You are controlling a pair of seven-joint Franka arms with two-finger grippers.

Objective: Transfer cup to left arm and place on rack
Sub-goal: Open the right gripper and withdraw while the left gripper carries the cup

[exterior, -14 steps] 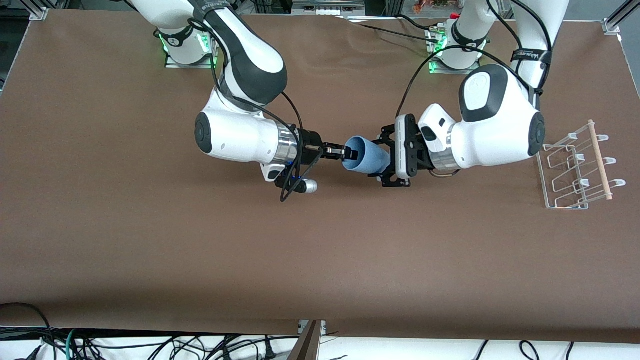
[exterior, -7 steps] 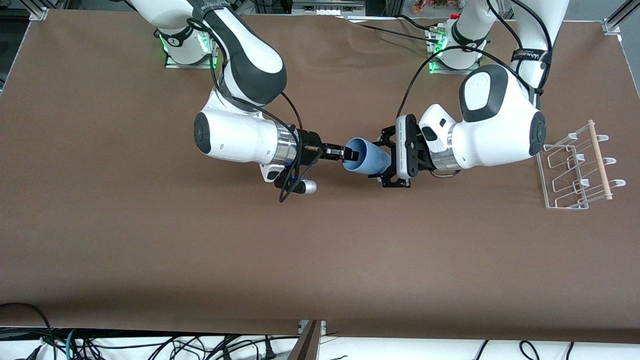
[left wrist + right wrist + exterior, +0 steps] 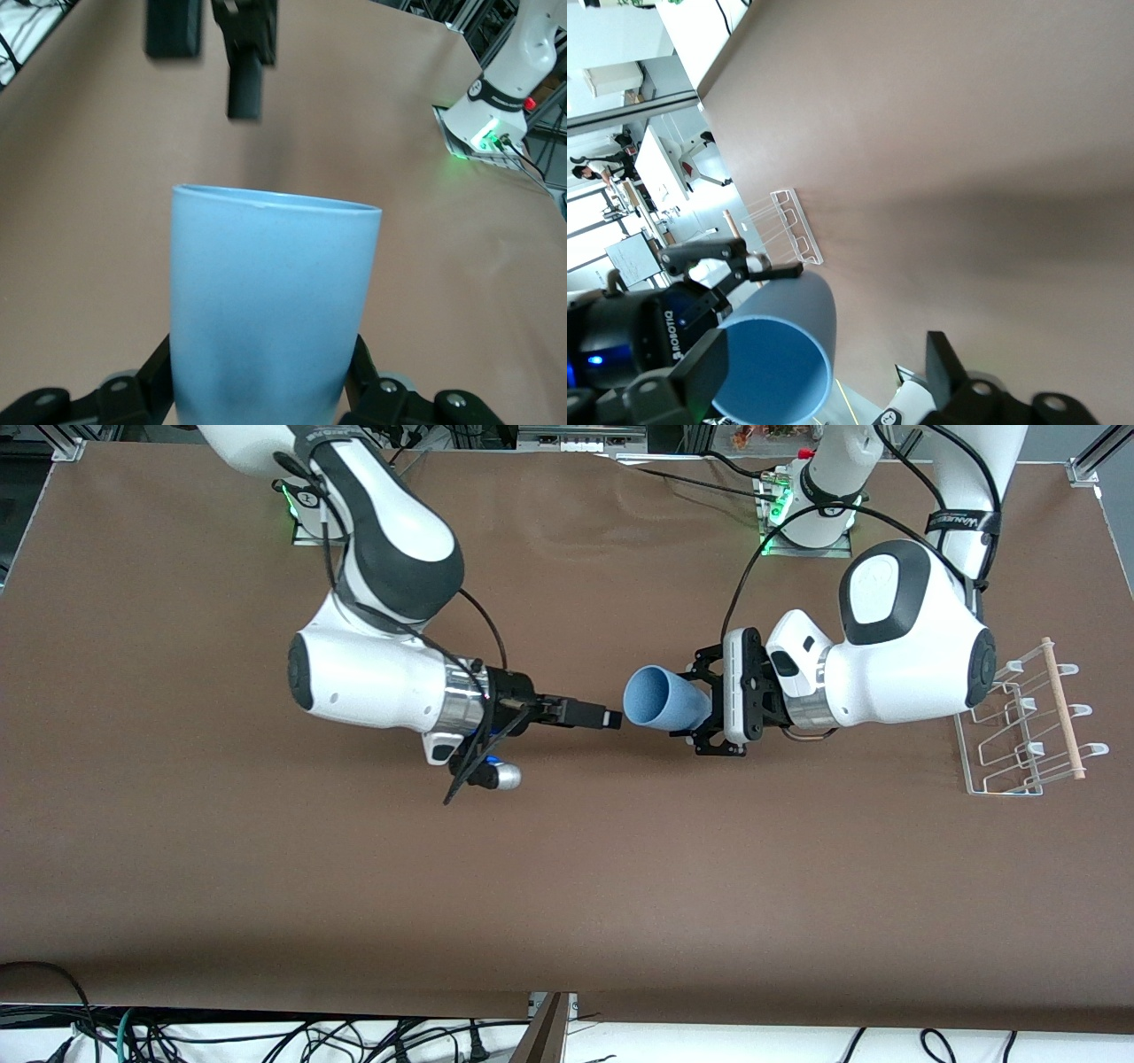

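Note:
The light-blue cup lies on its side in the air over the middle of the table, its mouth toward the right gripper. My left gripper is shut on its base; in the left wrist view the black fingers press both sides of the cup. My right gripper is open and empty, a short gap from the cup's rim. The right wrist view shows its spread fingers and the cup's mouth. The white wire rack with its wooden dowel stands at the left arm's end of the table.
The brown table carries nothing else. The right gripper also shows in the left wrist view, past the cup's rim. The rack shows small in the right wrist view. Cables hang along the table edge nearest the front camera.
The right gripper has let go of the cup's rim and pulled back toward the right arm's end. The left gripper, holding the cup, has shifted slightly toward the rack.

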